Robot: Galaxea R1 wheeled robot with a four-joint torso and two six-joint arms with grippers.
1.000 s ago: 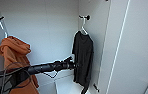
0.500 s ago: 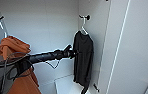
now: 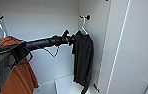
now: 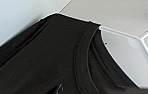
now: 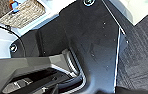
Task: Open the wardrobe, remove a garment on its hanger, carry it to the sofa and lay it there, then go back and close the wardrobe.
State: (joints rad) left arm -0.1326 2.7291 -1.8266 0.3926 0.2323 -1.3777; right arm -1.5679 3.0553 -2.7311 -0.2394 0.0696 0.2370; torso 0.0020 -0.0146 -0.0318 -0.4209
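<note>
Reaching higher than a second ago, the left arm (image 3: 43,43) has risen along the garment (image 3: 83,58): its tip was then already at the black top, lower down, and now the left gripper (image 3: 70,38) sits against the shoulder of the fabric, just below the hanger (image 3: 83,28). The camera itself has barely shifted, so this is the arm's own travel. I take it as the end of the approach for the take-out step; the wardrobe (image 3: 115,50) already stands open, and nothing has been lifted yet, since the hook is on its dark peg high at the far right corner of the interior.

Whether the jaws are apart or together I cannot tell; they merge with the dark cloth in the head view. The left wrist view looks close onto the collar and shoulder, with the white hanger bar running inside the neckline.

The garment hangs limp with its long axis vertical, neck up and hem down near the wardrobe floor, lying nearly flat against the right inner wall. The hanger's bar runs along that wall, near to far, hook upward.

An orange garment (image 3: 18,75) hangs at the near left, well apart from the black one. The right wrist view shows a woven basket (image 5: 20,11) and dark carpet (image 5: 140,55).
</note>
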